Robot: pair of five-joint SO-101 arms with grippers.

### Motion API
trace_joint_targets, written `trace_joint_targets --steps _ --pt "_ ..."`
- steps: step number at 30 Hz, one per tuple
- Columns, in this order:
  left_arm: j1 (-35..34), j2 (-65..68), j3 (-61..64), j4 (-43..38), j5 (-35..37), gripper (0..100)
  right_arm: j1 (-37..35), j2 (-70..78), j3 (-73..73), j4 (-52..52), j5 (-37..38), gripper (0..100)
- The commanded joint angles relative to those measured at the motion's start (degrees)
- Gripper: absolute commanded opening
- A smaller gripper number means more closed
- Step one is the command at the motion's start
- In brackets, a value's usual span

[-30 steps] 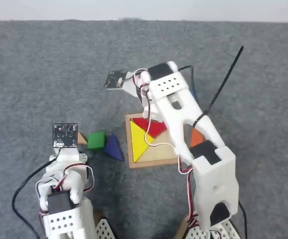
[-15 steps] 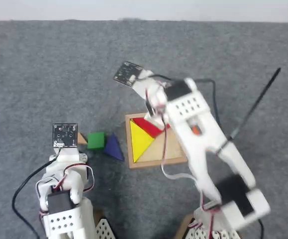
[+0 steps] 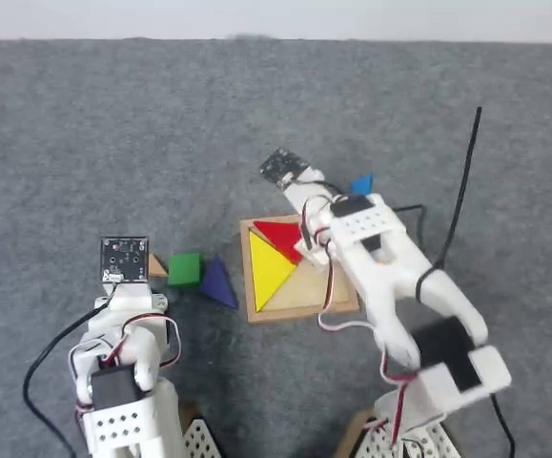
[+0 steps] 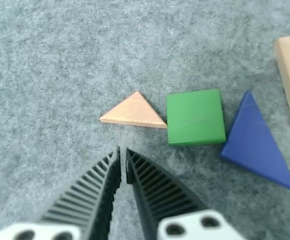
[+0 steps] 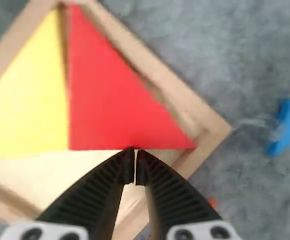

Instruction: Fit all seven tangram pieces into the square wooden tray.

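**Status: two pieces seated, the rest outside**

The tray holds the red triangle and yellow triangle. Unplaced beside the tray: green square, blue triangle, tan triangle, light-blue piece. Jaws are nearly closed and empty on both the right gripper, over the tray, and the left gripper, apart from it.

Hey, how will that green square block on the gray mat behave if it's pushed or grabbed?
The green block looks like a flat, solid slab, so probably stiff and unlikely to roll or tip. The fuzzy mat would likely drag on it, not let it glide. It seems to touch the tan triangle, so pushing that way may shove both.
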Motion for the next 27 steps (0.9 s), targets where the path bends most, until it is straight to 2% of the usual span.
trace_joint_targets --steps 1,8,12,20,24,27 --pt "-0.26 -0.7 -0.57 0.18 0.62 2 2.42 2.95 -5.54 -0.92 -0.53 2.2" --pt "-0.26 -0.7 -0.57 0.18 0.62 2 2.42 3.47 -6.59 -0.84 -0.44 2.2" --pt "-0.26 -0.7 -0.57 0.18 0.62 2 3.82 -3.56 -3.25 -0.75 -1.23 2.2" --pt "-0.26 -0.7 -0.57 0.18 0.62 2 9.27 -23.78 9.58 2.33 -8.18 2.5" --pt "-0.26 -0.7 -0.57 0.18 0.62 2 13.85 -24.92 9.67 8.22 -13.54 2.7" --pt "-0.26 -0.7 -0.57 0.18 0.62 2 14.64 -23.34 9.67 9.1 -17.14 2.8"
